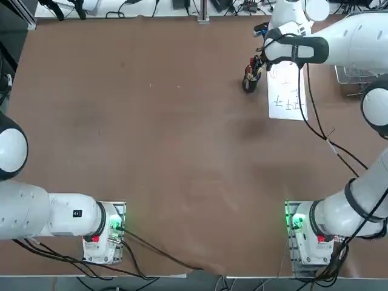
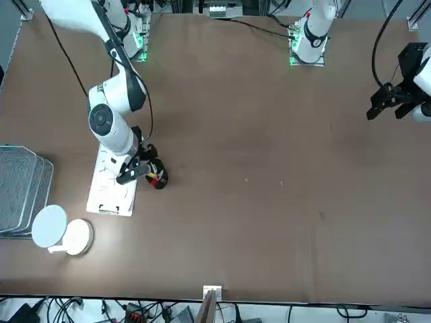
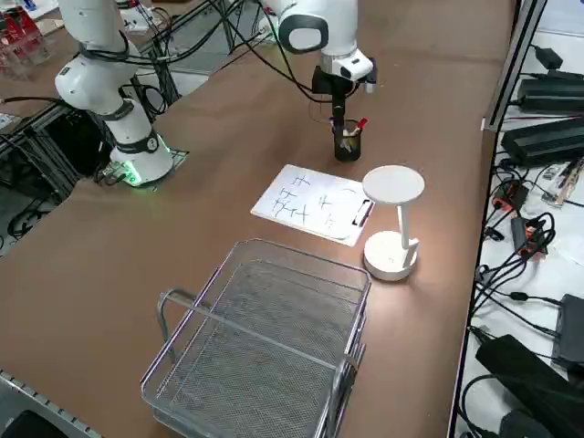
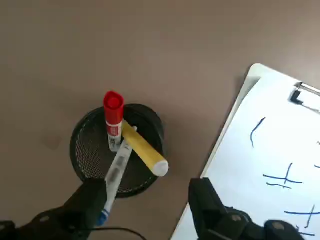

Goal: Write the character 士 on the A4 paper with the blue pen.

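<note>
- Your right claw (image 4: pixel 145 210) hangs spread over the black mesh pen cup (image 4: pixel 117 145), pinching nothing; the blue pen (image 4: pixel 114 182) leans in the cup, its blue end by one finger.
- The red-topped pen (image 4: pixel 113 117) and yellow pen (image 4: pixel 145 150) share that cup.
- The A4 paper (image 3: pixel 315 203) lies flat on the worktop (image 1: pixel 151 139) just beside the cup, clip (image 4: pixel 300 94) at its short edge.
- Judged from this, the pen looks stowed; lift straight up so the fingers clear its leaning shaft and the cup rim.
- Blue cross-shaped strokes resembling 士 show on the sheet; the red pen's label cannot be read.
</note>
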{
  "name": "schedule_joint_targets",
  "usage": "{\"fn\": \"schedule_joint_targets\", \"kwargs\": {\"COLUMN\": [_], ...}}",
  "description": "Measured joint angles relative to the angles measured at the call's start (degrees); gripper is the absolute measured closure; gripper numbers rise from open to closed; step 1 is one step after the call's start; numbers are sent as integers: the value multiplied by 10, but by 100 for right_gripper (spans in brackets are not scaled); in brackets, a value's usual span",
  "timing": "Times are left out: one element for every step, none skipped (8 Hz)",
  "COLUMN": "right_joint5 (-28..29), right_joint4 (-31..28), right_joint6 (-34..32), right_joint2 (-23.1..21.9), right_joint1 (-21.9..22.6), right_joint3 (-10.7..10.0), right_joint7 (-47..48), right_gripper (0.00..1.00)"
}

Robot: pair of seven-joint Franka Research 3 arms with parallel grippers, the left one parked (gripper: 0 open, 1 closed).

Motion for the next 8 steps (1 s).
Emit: {"fn": "schedule_joint_targets", "kwargs": {"right_joint5": [1, 4, 9, 17, 27, 34, 39, 45], "right_joint4": [9, 20, 27, 30, 31, 31, 31, 31], "right_joint6": [-21, -47, -72, -98, -124, -146, -161, -170], "right_joint2": [-12, -32, -60, -92, -124, -151, -174, -195], "right_joint1": [0, -2, -7, -17, -28, -37, -41, -43], "right_joint3": [0, 0, -1, -1, -2, -8, -20, -33], "right_joint7": [0, 0, 0, 0, 0, -1, -1, -1], "right_gripper": [0, 0, 0, 0, 0, 0, 0, 0]}}
